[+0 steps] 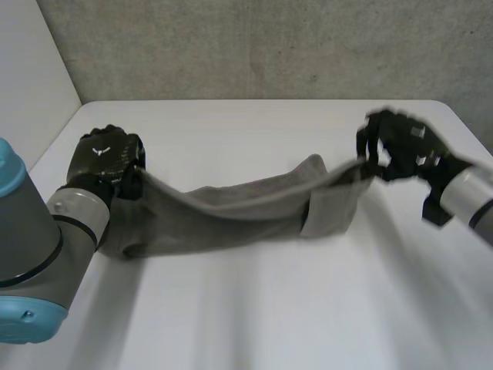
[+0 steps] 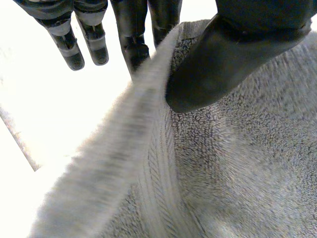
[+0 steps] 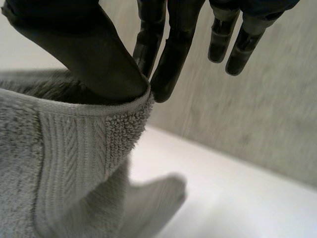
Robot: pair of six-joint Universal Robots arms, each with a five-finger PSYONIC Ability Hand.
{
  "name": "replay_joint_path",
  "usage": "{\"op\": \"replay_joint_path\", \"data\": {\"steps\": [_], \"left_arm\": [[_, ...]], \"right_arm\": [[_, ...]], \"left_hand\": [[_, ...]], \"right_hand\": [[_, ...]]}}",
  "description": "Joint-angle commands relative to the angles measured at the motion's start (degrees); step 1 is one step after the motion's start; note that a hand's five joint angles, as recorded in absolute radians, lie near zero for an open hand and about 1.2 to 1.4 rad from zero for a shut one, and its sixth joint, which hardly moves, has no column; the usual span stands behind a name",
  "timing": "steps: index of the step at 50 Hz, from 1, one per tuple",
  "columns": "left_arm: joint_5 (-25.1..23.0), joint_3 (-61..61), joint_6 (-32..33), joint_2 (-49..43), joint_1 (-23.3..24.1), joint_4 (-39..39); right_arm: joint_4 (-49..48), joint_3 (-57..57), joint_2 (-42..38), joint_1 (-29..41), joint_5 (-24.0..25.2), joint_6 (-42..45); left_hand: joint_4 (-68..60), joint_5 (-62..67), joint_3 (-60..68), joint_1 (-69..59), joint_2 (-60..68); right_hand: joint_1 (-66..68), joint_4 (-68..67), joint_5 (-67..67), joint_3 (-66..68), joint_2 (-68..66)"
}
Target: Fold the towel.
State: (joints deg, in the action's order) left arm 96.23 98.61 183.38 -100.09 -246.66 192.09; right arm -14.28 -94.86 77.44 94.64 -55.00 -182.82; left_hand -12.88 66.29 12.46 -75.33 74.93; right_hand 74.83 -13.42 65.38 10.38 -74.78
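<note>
A grey towel (image 1: 239, 212) hangs stretched between my two hands above the white table (image 1: 254, 308), sagging in the middle. My left hand (image 1: 108, 158) holds its left end, thumb (image 2: 218, 64) pressing the towel's edge (image 2: 148, 114) against the fingers (image 2: 131, 39). My right hand (image 1: 400, 146) is raised at the right, pinching a corner of the towel (image 3: 119, 129) between thumb (image 3: 89, 54) and fingers (image 3: 163, 54). A flap (image 1: 331, 208) hangs down below the right hand.
A grey wall (image 1: 254, 46) rises behind the table's far edge. A white panel (image 1: 31, 77) stands at the left. Bare tabletop lies in front of and behind the towel.
</note>
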Motion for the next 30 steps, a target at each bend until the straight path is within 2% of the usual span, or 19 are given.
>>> {"op": "replay_joint_path", "data": {"steps": [1,4,5,6,7,8,10,14,15,19,24,30], "left_arm": [[-1.49,0.27,-4.26,2.62,0.22,-0.14],[-2.80,0.44,-6.02,3.06,0.04,-0.14],[-3.07,0.53,-6.37,2.97,-0.05,-0.14],[-3.07,0.53,-6.37,2.97,-0.05,-0.14],[-3.24,0.62,-6.46,2.53,-0.05,-0.14],[-3.24,0.88,-6.46,2.18,-0.05,-0.14],[-3.24,0.97,-6.46,1.74,-0.05,-0.14],[-3.33,1.32,-6.46,0.59,-0.05,-0.14],[-3.33,1.50,-6.46,0.16,-0.05,-0.14],[-3.33,1.76,-6.46,-0.28,0.04,-0.05],[-3.33,1.76,-6.55,-0.46,0.30,-0.05],[-3.33,2.11,-6.55,-0.46,0.39,-0.05]], "right_arm": [[3.74,10.49,0.60,0.02,0.50,-1.22],[5.23,12.16,-1.33,1.08,1.12,-1.13],[6.36,12.24,-3.94,3.34,1.29,-0.61],[7.59,12.42,-6.93,6.15,0.86,0.70],[7.60,12.42,-6.95,6.17,0.86,0.71],[8.82,12.16,-9.30,7.83,0.25,2.54],[9.88,11.55,-10.98,8.63,-0.37,4.91],[11.47,6.90,-11.96,8.28,-4.66,8.44],[11.47,6.88,-11.96,8.28,-4.68,8.45],[7.09,2.51,-11.88,8.29,-9.77,6.00],[2.69,-1.37,-11.09,7.93,-10.66,0.46],[1.28,-5.32,-9.51,7.93,-11.27,-2.19]], "left_hand": [[2.88,3.71,-2.46,-4.67,5.07],[2.88,3.71,-2.46,-4.67,5.07],[2.88,3.71,-2.46,-4.67,5.07],[2.88,3.71,-2.46,-4.67,5.07],[2.88,3.71,-2.46,-4.67,5.07],[2.88,3.71,-2.46,-4.67,5.07],[2.88,3.71,-2.46,-4.67,5.07],[2.88,3.71,-2.46,-4.67,5.07],[2.88,3.71,-2.46,-4.67,5.07],[2.88,3.71,-2.46,-4.67,5.07],[2.88,3.71,-2.46,-4.67,5.07],[2.88,3.71,-2.46,-4.67,5.07]], "right_hand": [[5.17,3.42,4.62,-0.38,-5.22],[5.17,3.42,4.62,-0.38,-5.22],[5.17,3.42,4.62,-0.38,-5.22],[-26.91,3.42,-27.46,-0.38,26.86],[-27.23,3.42,-27.78,-0.38,27.18],[-59.21,3.42,-59.75,-0.38,59.16],[-64.83,3.42,-65.38,-0.38,64.78],[-64.83,3.42,-65.38,-0.38,64.78],[-64.83,3.42,-65.38,-0.38,64.78],[-64.83,3.42,-65.38,-0.38,64.78],[-64.75,3.42,-65.29,-0.38,64.70],[-64.24,3.42,-64.79,-0.38,64.19]]}}
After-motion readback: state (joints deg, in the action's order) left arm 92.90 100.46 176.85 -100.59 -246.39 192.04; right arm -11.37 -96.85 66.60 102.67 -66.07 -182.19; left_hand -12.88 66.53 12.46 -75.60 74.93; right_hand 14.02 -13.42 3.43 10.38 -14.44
